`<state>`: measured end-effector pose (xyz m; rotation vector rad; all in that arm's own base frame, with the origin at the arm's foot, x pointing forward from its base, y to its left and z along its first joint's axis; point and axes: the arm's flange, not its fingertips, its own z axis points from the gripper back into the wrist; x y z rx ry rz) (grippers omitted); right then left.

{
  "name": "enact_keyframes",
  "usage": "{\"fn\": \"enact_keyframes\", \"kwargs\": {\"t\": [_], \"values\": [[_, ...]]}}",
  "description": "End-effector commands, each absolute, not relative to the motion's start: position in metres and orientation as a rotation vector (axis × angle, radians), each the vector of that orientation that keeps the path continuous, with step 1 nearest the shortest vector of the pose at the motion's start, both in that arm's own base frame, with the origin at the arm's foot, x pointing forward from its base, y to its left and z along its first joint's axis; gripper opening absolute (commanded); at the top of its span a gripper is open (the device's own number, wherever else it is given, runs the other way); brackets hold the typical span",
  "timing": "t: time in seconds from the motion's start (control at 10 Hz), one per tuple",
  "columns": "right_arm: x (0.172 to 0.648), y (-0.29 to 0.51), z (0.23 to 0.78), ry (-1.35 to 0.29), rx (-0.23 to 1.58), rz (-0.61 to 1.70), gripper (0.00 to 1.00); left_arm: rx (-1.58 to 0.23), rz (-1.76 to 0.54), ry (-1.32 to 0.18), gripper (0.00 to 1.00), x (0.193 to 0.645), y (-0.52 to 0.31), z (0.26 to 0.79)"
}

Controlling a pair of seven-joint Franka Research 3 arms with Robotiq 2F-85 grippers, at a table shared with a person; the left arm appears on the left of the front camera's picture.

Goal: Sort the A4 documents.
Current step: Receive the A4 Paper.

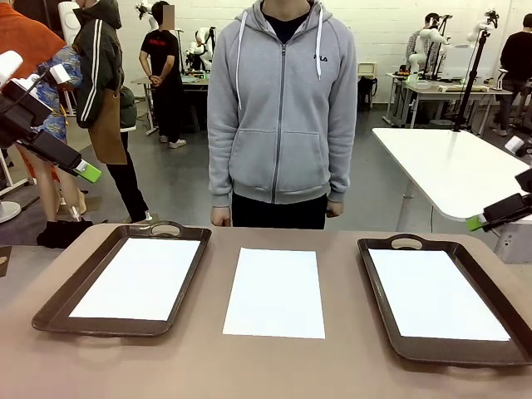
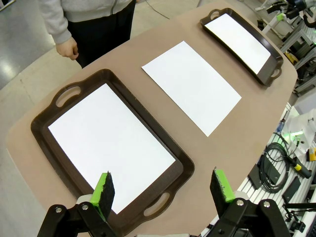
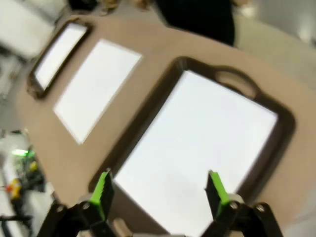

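Paper lies in three spots: one A4 sheet (image 1: 276, 291) on the bare table (image 1: 249, 366), one in each brown tray (image 1: 125, 278). Left gripper (image 2: 163, 190) and right gripper (image 3: 158, 190) both hover with jaws apart, empty.

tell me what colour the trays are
Dark brown, both the left tray and the right tray; the front view shows it best.

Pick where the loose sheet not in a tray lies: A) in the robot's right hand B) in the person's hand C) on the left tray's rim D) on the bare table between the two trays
D: the loose sheet lies flat on the table between the left tray and the right tray, touching neither.
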<state>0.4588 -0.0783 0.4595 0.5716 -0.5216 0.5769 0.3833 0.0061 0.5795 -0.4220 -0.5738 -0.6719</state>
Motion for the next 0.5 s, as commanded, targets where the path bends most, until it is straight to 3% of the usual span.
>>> {"fn": "enact_keyframes", "kwargs": {"t": [0.0, 0.4], "values": [[0.45, -0.063, 0.484, -0.589, 0.653, 0.784, 0.96, -0.426, -0.673, -0.574, 1.0, 0.382, 0.006, 0.579], [0.448, -0.018, 0.546, -0.708, 0.661, 1.079, 0.96, -0.426, -0.673, -0.574, 1.0, 0.382, 0.006, 0.579]]}}
